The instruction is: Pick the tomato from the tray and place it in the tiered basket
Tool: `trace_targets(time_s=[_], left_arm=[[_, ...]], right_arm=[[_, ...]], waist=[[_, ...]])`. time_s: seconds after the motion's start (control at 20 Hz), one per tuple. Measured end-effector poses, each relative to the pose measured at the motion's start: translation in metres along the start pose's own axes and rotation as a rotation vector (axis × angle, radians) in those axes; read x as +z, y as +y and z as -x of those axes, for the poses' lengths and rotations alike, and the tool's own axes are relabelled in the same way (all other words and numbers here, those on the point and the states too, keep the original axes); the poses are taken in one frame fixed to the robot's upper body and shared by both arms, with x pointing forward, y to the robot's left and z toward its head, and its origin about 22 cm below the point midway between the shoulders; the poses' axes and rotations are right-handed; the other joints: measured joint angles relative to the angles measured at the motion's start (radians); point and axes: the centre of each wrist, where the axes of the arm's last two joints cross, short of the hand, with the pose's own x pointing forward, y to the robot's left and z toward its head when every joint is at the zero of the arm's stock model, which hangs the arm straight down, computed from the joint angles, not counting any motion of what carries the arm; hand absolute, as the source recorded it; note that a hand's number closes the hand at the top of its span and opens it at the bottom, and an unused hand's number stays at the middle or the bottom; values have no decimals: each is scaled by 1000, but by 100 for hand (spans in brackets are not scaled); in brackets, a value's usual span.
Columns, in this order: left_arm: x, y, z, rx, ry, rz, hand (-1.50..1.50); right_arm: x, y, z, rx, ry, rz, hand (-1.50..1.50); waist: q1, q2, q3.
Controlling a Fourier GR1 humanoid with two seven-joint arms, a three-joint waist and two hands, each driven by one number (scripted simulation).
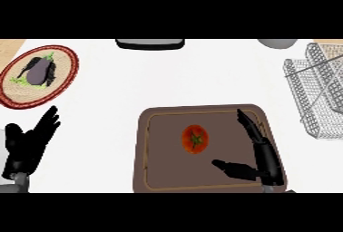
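From the head view, the white tabletop (167,77) carried a brown rectangular tray (150,181) near the lower middle. A red tomato (195,138) with a green stem star lay on the tray's floor, roughly at its centre, touching nothing else.

The right hand (258,156) was over the right part of the tray. Its fingers (247,122) were straight and pointed away from the robot along the tray's right side, while the thumb (227,166) stretched leftward below the tomato. The hand was open and held nothing; the tomato sat in the space between fingers and thumb, apart from both.

The left hand (23,147) showed at the left edge of the view, off the tray, with relaxed fingers spread and pointing up and to the right. It was open and empty.

At the upper left sat a round woven plate (67,63) with a red rim, bearing a dark purple eggplant (39,71) on some green leaves. At the right edge stood the wire tiered basket (315,90), well apart from the tray. A dark rectangular object (150,43) and a grey rounded object (277,43) were cut off at the far edge of the tabletop.
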Motion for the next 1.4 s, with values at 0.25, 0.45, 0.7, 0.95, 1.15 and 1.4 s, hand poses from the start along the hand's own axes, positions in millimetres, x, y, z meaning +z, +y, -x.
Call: trace_targets(time_s=[0.25,0.45,0.7,0.95,1.15,1.4], left_arm=[[5,2,3,4,-4,-2,0],[9,3,3,10,10,-2,0],[16,5,5,14,11,0,0],[16,2,8,10,2,-8,0],[13,9,7,8,13,-10,0],[13,7,8,18,2,-8,0]], right_arm=[[-20,2,-40,142,86,-202,-150],[-35,11,-89,194,118,-268,-150],[-45,29,-131,224,195,-339,-150],[-54,24,-152,271,293,-413,-150],[-52,22,-156,322,360,-423,-150],[-48,8,-151,342,418,-409,-150]], waist=[[-4,1,3],[-10,3,5],[-11,5,6],[-12,5,8],[-14,5,9],[-15,5,10]])
